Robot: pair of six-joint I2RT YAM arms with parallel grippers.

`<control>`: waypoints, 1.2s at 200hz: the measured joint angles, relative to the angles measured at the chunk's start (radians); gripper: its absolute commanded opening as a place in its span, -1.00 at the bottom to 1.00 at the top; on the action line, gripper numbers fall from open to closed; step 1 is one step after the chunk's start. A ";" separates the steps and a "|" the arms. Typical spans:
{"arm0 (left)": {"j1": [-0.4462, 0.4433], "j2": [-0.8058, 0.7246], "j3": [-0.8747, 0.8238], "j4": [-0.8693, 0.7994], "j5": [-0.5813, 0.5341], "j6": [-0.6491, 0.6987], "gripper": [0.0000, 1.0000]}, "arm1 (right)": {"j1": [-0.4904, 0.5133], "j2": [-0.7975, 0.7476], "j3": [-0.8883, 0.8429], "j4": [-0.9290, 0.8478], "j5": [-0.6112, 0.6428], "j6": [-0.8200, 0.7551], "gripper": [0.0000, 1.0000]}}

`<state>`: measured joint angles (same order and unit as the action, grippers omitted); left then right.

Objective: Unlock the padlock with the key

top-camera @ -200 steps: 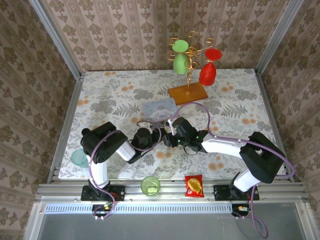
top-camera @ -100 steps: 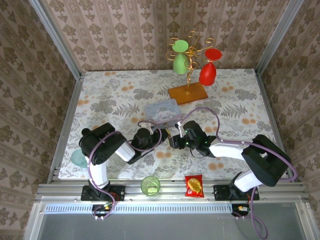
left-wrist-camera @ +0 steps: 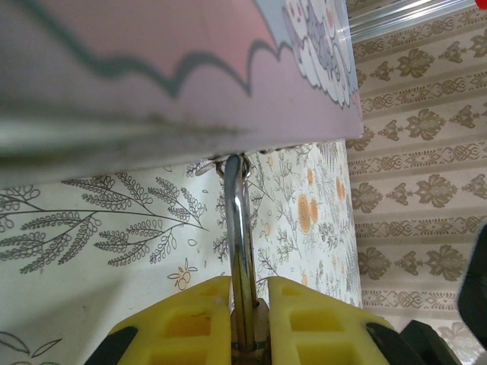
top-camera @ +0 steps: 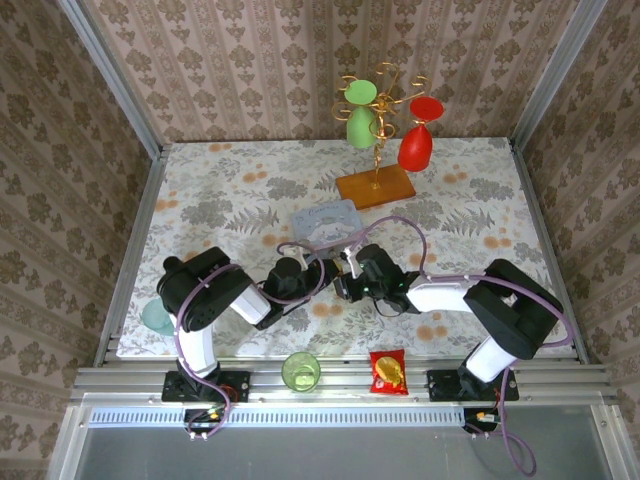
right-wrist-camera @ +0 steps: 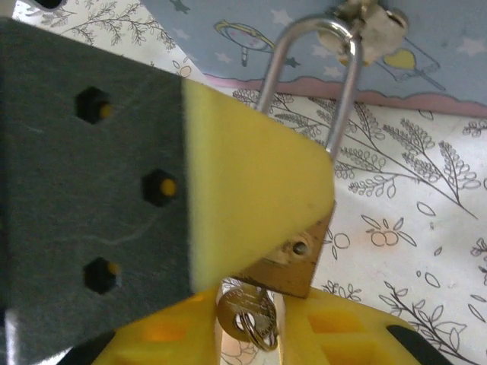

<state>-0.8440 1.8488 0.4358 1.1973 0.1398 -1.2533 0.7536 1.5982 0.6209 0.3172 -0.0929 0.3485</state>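
Your two tools meet just on the near side of the pale blue tin (top-camera: 323,218), low over the flowered surface (top-camera: 220,190). The padlock (right-wrist-camera: 293,262) hangs from the tin's near edge. Its pale shackle (right-wrist-camera: 344,99) loops through a small metal hasp (right-wrist-camera: 365,19) on the tin, and its brass body lies just clear of the tin on the near side. Your left tool (left-wrist-camera: 247,295) is clamped narrow on the padlock. In its wrist view the yellow pads (left-wrist-camera: 186,315) press the brass body from both sides, and from your right wrist one pad covers the upper corner of the brass body, hiding the foot of one shackle leg. The key (right-wrist-camera: 245,313) sits in the end of the body farthest from the tin, its round head between the yellow fingers of your right tool (right-wrist-camera: 253,341). Whether the shackle is free of the body you cannot tell. An orange-red packet (top-camera: 387,371) lies well to the near side of the tin, beside a green cup (top-camera: 301,370)
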 measured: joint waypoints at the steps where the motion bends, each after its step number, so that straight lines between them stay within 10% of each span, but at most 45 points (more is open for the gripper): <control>1: 0.000 -0.001 0.000 0.000 -0.001 0.000 -1.00 | 0.001 0.000 0.001 -0.002 0.004 0.000 -0.40; 44: 0.000 -0.010 -0.005 0.001 -0.001 -0.008 -1.00 | 0.063 0.011 0.030 -0.053 0.186 -0.065 -0.22; 129: 0.001 -0.010 -0.018 0.004 -0.023 -0.031 -1.00 | 0.190 0.124 0.113 -0.104 0.512 -0.140 -0.70; 240: 0.006 -0.016 -0.016 0.006 0.111 0.013 -0.59 | -0.015 0.031 -0.235 0.457 -0.148 0.140 -0.76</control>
<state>-0.8379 1.8332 0.4194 1.2030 0.2504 -1.2404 0.7383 1.6287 0.3862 0.7742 -0.2409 0.4881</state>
